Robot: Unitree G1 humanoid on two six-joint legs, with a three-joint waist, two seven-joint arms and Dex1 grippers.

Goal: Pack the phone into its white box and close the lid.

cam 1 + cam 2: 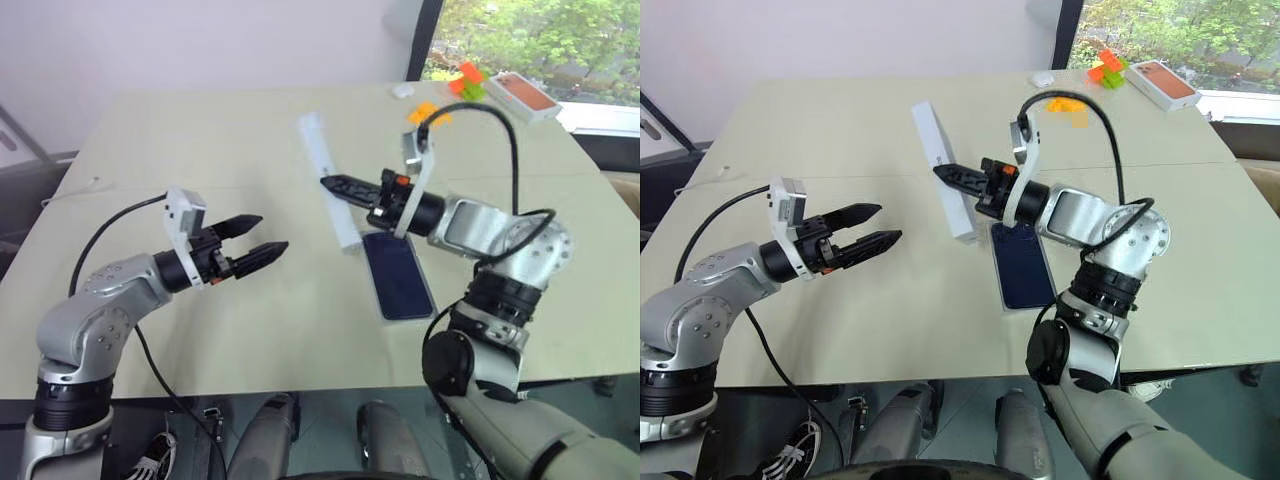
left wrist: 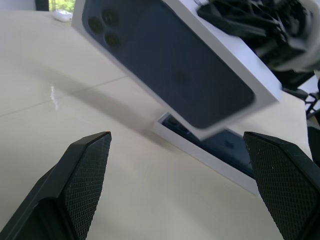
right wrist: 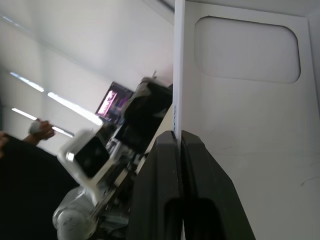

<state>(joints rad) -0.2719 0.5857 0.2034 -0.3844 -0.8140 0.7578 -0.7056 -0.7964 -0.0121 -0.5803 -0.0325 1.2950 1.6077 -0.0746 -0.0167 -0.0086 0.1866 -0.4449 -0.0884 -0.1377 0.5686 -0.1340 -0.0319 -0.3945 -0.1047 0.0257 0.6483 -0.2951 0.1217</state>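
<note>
My right gripper (image 1: 335,185) is shut on one long wall of the lid (image 1: 322,160) and holds it up on edge above the table. The left wrist view shows the lid's (image 2: 170,65) outer face with its dark blue phone picture. The right wrist view shows its white inside (image 3: 240,125), pinched by my right gripper (image 3: 179,135). Below, the dark blue phone (image 1: 398,275) lies flat in the shallow white box (image 2: 200,152) on the table. My left gripper (image 1: 262,238) hovers open to the left of the lid, its fingers (image 2: 85,170) pointing at it and holding nothing.
At the table's far right corner lie a white box with an orange-red picture (image 1: 525,95), orange and green blocks (image 1: 465,80) and a small white object (image 1: 403,90). The pale table top (image 1: 200,140) stretches to the left and back.
</note>
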